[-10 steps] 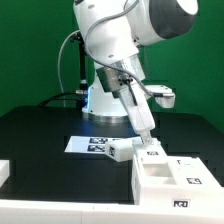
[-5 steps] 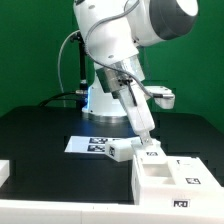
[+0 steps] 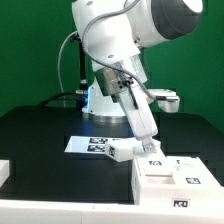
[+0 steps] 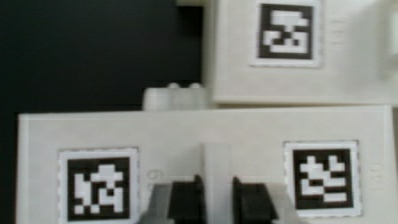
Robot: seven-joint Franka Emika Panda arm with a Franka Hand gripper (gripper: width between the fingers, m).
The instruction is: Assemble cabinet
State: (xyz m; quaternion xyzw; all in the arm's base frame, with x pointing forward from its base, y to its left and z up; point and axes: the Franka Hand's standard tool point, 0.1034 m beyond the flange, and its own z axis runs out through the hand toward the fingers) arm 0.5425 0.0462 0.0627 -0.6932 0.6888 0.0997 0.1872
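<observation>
Gripper (image 4: 206, 198) jaws nearly closed over cabinet (image 4: 196, 138) top, tips in view, can't tell if gripping.

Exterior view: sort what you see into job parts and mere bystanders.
Job in hand: cabinet box; small white block; gripper, shut.
Just there: marker board; table.
</observation>
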